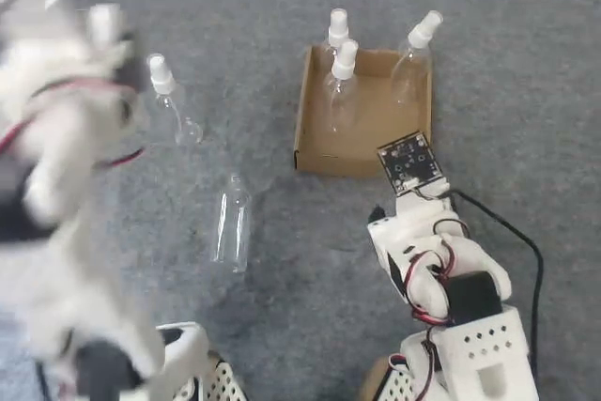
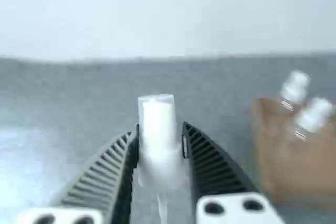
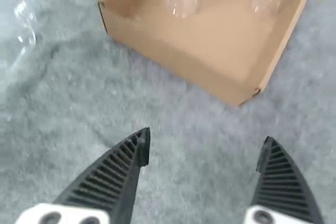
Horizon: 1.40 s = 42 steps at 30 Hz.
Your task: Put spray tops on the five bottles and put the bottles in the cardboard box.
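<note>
A grey carpeted surface (image 1: 526, 63) is seen from above, with an open cardboard box (image 1: 315, 152) near its middle. Two clear bottles with white spray tops stand inside the box, one toward its middle (image 1: 342, 91) and one in a far corner (image 1: 413, 58). A third capped bottle (image 1: 337, 27) rises at the box's far wall; its base is hidden, so I cannot tell if it is inside.

Well to one side of the box, a fourth capped bottle (image 1: 167, 100) stands upright on the surface. Nearer the arms, a bottle without a top (image 1: 232, 223) lies on its side, between the standing bottle and the box.

In the left wrist view, the left pincer (image 2: 160, 129) is clamped on a loose white spray top (image 2: 156, 145), held upright above the surface with its thin tube hanging down. The box shows off to one side.

In the right wrist view, the right pincer (image 3: 202, 156) has its jaws wide apart and holds nothing. It hangs over bare carpet just beside the box's near wall.
</note>
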### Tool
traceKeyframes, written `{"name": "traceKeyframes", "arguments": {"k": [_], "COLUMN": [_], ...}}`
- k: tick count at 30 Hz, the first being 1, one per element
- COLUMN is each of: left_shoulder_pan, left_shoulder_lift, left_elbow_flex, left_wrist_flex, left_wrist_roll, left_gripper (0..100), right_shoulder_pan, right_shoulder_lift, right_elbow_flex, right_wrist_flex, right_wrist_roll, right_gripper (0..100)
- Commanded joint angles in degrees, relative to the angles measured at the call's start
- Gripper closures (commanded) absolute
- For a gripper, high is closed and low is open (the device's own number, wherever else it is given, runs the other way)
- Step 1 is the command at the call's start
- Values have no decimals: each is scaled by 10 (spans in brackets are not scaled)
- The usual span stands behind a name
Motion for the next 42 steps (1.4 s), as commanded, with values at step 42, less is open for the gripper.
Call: {"name": "traceKeyframes", "arguments": {"k": [42], "left_shoulder_pan": [-506], "left_shoulder_lift": [-185], "left_elbow_flex": [770], "left_wrist_flex": [-625], "left_wrist_roll": [-319], "left_gripper": [959], "right_shoulder_pan": [-353], "right_shoulder_lift": [845], "right_elbow_flex": [-450], "right_wrist_flex": [-254], "right_wrist_roll": [-305], "right_gripper": [794]}}
